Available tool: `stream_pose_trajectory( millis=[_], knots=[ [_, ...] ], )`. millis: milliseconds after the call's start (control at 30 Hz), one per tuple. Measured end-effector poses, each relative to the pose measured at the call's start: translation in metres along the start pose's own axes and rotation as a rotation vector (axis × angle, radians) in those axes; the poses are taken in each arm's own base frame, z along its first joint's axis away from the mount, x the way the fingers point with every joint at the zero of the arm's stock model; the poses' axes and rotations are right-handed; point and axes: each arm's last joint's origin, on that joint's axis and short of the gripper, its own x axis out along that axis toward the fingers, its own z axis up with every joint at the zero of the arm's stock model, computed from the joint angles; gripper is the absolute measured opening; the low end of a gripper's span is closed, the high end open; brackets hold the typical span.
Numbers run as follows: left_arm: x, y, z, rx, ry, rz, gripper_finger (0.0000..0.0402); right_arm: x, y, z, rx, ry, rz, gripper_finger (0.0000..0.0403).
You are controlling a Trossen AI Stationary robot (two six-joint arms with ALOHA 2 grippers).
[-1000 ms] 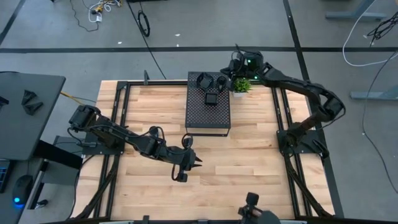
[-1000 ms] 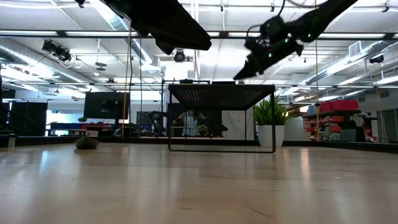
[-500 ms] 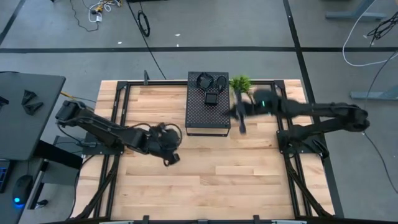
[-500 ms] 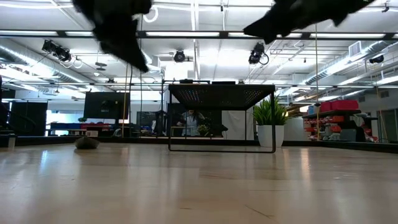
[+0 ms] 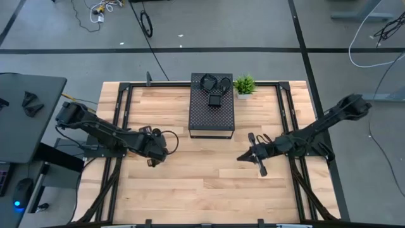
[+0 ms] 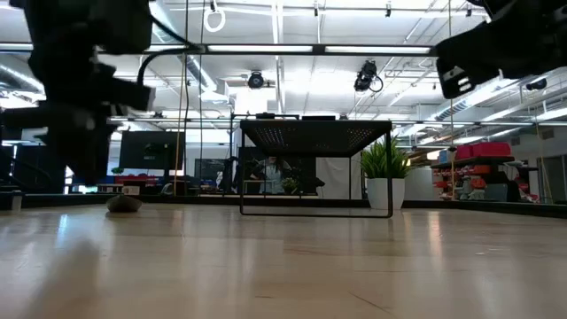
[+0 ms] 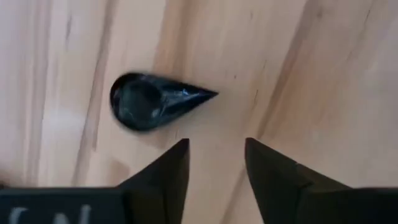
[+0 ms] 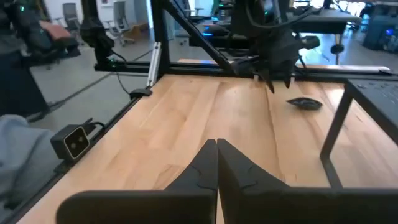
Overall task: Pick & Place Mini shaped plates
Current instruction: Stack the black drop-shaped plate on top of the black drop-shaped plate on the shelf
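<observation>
Where the high view hides it, teardrop plate (image 7: 155, 102) beneath parted, empty left gripper (image 7: 216, 155) (right gripper (image 8: 217, 152) closed, empty).

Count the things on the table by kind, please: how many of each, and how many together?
Black box: 1
Potted plant: 1
Small black plates: 4 (3 on top of the box, 1 teardrop plate on the bare wood)
Total: 6

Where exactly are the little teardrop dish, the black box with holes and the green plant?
teardrop plate (image 7: 149, 103): left wrist view, on its rounded bowl.
perforated black box (image 5: 212, 117): high view, on its top panel.
potted plant (image 5: 244, 84): high view, on its leaves.
</observation>
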Motion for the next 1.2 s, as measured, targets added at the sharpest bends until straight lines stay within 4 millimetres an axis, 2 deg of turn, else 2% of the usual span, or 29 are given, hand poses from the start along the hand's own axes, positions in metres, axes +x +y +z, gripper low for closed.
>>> stream_pose_trajectory(
  millis=[133,333,500,900,1067,1200],
  knots=[
    [0.019,0.002,-0.005,0.154,-0.045,0.024,0.0187,-0.002,0.004,-0.001,0.014,-0.009,-0.025,0.0002],
    [0.033,0.01,-0.007,0.241,-0.087,0.111,0.0185,-0.002,0.005,0.003,-0.01,-0.051,-0.026,0.0002],
    [0.043,0.014,-0.01,0.263,-0.045,0.029,0.0151,-0.002,0.005,0.005,-0.019,-0.066,-0.026,0.0002],
    [0.045,0.013,-0.005,0.302,-0.102,0.024,0.0012,-0.002,0.005,0.004,-0.026,-0.063,-0.025,0.0002],
    [0.039,0.008,-0.001,0.303,-0.132,0.003,0.0008,-0.002,0.005,0.004,-0.026,-0.063,-0.025,0.0002],
    [0.023,-0.004,0.014,0.266,-0.218,-0.09,0.0004,-0.002,0.005,0.004,-0.022,-0.063,-0.02,0.0002]
  ],
)
